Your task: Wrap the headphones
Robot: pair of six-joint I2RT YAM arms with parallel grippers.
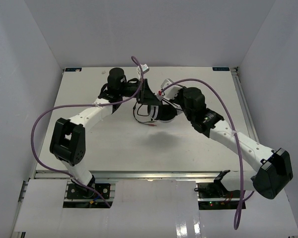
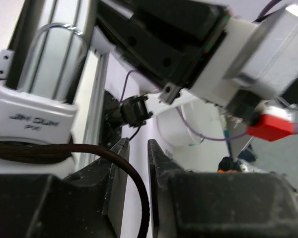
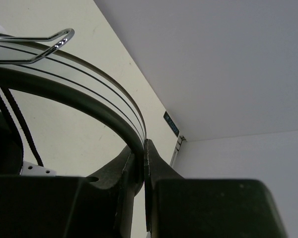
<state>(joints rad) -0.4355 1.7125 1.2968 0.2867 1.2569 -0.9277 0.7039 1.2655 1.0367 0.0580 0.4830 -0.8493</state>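
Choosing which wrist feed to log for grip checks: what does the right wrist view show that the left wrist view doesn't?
Only the right wrist view shows the right gripper shut on the headband, plus the chrome slider wire at the band's end. Only the left wrist view shows the left gripper, jaws slightly apart, a white ear cup with printed lettering, and the right arm overhead. Both views show the thin black cord.
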